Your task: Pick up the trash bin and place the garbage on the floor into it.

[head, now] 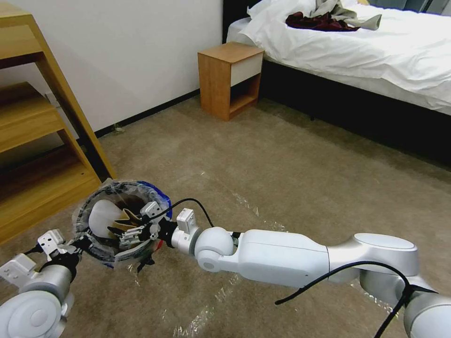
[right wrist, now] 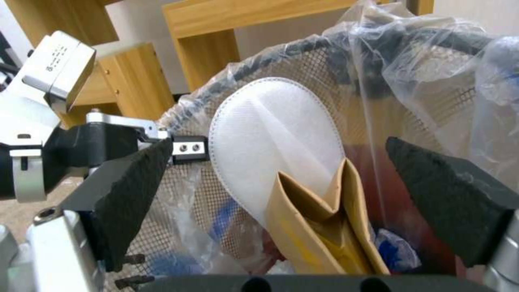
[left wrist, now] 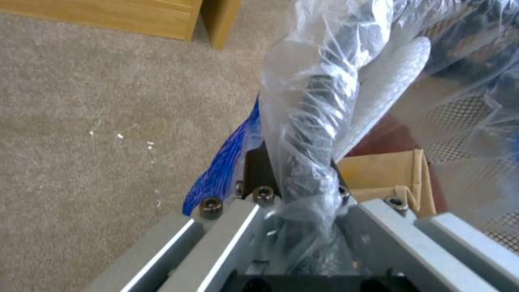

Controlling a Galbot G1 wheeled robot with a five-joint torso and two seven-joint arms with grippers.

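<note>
— How do the jaws stand on the right gripper point(right wrist: 281, 190)?

— Wide apart, nothing between them. The two dark foam pads point(right wrist: 127, 190) hang over the mouth of the trash bin point(head: 120, 220), one to each side of what lies inside.

— And what lies inside?

— A white flat slipper point(right wrist: 275, 142) leaning against the mesh wall, and a folded brown cardboard scrap point(right wrist: 319, 227) standing in front of it, touching it. Lower down there are bits of blue and white, too crumpled to name.

— The left gripper point(left wrist: 303, 202)?

— Clamped on the bin's rim. From its wrist camera you see the rim wrapped in the clear bag liner point(left wrist: 314, 105), pinched between the metal fingers point(left wrist: 232, 227), with a strip of blue print on the bag hanging down beside them.

— So the bin is off the floor?

— It looks held up by the left arm at the robot's lower left, tilted a little toward the right arm, which reaches across from the right with its gripper at the bin's near rim.

— What is around them?

— Beige carpet point(head: 282, 159) with shiny tape strips, a wooden shelf unit point(head: 37, 155) just beside the bin, a small wooden nightstand point(head: 230, 80) farther back by the wall, and a bed point(head: 376, 51) with white sheets next to it.
</note>
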